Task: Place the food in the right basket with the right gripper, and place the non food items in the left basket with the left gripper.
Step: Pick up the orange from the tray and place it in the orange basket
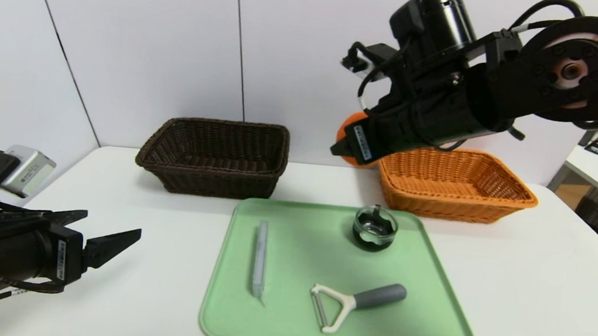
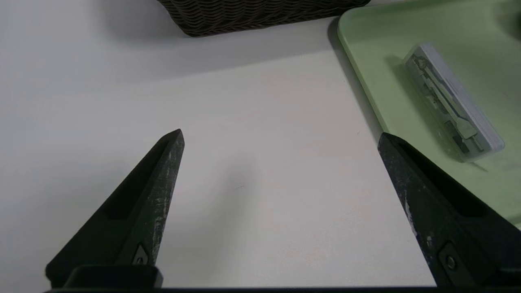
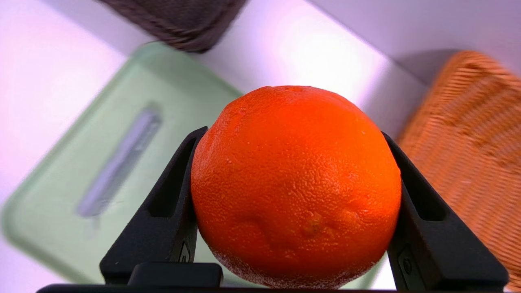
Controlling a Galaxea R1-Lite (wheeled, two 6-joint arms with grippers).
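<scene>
Right gripper [image 3: 295,195] clamps the orange [image 3: 296,185] between its jaws, orange basket [image 1: 454,184] just beyond awaiting the drop; left gripper [image 2: 281,138] gapes idle.

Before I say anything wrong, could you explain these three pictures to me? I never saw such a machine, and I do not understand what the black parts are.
It is a robot with two black arms, each ending in a two-fingered gripper. One picture looks down from its head; the other two come from cameras on its wrists.

The right gripper is raised, clamped on an orange, near the orange-tan basket. The left gripper hangs open over the white table, holding nothing.

On the table a dark brown basket stands beside the tan one. In front, a green tray carries a slim clear case of small tools, a small dark glass dish and a white peeler.
</scene>
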